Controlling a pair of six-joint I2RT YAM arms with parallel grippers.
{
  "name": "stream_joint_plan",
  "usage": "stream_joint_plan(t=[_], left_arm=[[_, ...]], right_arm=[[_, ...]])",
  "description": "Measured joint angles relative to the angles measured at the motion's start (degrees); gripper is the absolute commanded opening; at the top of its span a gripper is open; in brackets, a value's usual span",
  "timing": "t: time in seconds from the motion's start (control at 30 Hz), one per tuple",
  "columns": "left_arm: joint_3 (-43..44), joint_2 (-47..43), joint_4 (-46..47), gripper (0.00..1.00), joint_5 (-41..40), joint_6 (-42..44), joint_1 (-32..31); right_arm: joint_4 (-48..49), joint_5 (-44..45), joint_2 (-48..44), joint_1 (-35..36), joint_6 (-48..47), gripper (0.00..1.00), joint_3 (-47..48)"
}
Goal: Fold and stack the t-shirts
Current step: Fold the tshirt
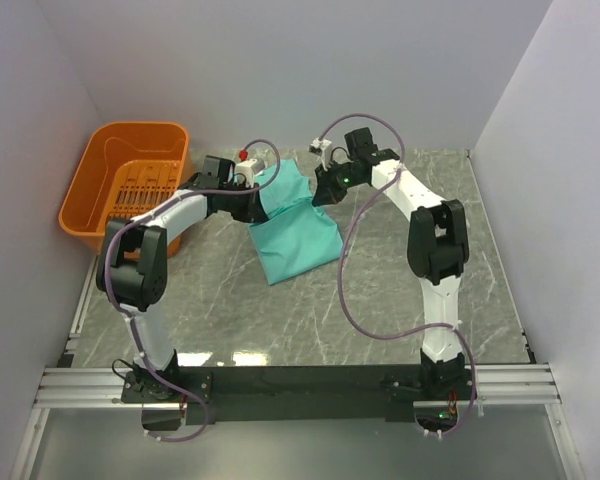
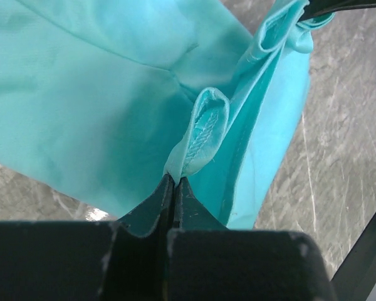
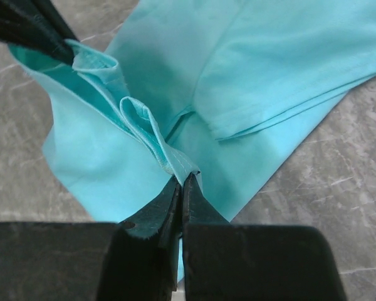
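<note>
Top external view: one plain teal-green short-sleeved t-shirt (image 1: pixel 292 228) of thin cloth lies around the middle of the grey marble-patterned bench (image 1: pixel 400 290), slightly toward the far side. Its near part rests flat on the bench and a hem across its middle is lifted between the two arms. To the far left, apart from the cloth, stands one orange slotted plastic basket (image 1: pixel 130 185); nothing shows inside it.

Left wrist view: the left tool (image 2: pixel 175 182) is pressed together, pinching a bunched, stitched hem of the t-shirt. Right wrist view: the right tool (image 3: pixel 183 179) is likewise pressed together on a gathered fold of the same edge, and the other tool's dark tip grips the cloth nearby.

Progress, as I judge it: the garment looks partly folded, since layers overlap and its outline is compact rather than spread wide. With the hem across the middle raised, this fold looks unfinished. Stacking is not yet done, and I count only one shirt, one basket and two tools.
</note>
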Motion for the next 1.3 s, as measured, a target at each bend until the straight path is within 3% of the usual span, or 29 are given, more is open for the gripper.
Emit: stream_joint_plan(t=[0.77, 0.9, 0.97, 1.0, 1.03, 1.1, 1.17, 1.2, 1.3], left_arm=[[5.5, 6.7, 0.1, 0.01, -2.0, -0.2, 3.0], [7.2, 8.2, 0.2, 0.02, -3.6, -0.5, 3.1], [7.5, 8.6, 0.7, 0.13, -5.4, -1.3, 3.1], [7.5, 8.7, 1.1, 0.21, -6.9, -1.7, 3.1], [7.5, 8.7, 1.6, 0.35, -8.3, -2.2, 3.1], [7.5, 8.6, 3.5, 0.50, -12.3, -3.8, 3.0], [7.1, 8.0, 6.1, 0.55, -16.5, -5.6, 3.1], [6.6, 7.3, 7.2, 0.64, -18.5, -6.4, 3.1], [5.5, 3.1, 9.5, 0.65, -24.0, -7.9, 3.0]], right_arm=[[6.9, 8.7, 5.8, 2.5, 10.7, 0.00, 5.6], [7.6, 12.3, 8.3, 3.2, 13.2, 0.11, 7.5], [7.8, 14.9, 9.0, 3.5, 15.0, 0.22, 7.8], [7.8, 16.2, 9.4, 3.7, 16.0, 0.38, 8.1], [8.0, 17.7, 9.6, 3.8, 17.0, 0.45, 8.4], [8.5, 19.7, 9.8, 3.9, 18.5, 0.61, 9.0], [9.5, 21.2, 9.6, 3.9, 19.8, 0.65, 9.2], [9.9, 21.7, 9.6, 3.9, 20.0, 0.66, 9.2], [11.6, 22.9, 7.9, 3.8, 20.8, 0.66, 7.1]])
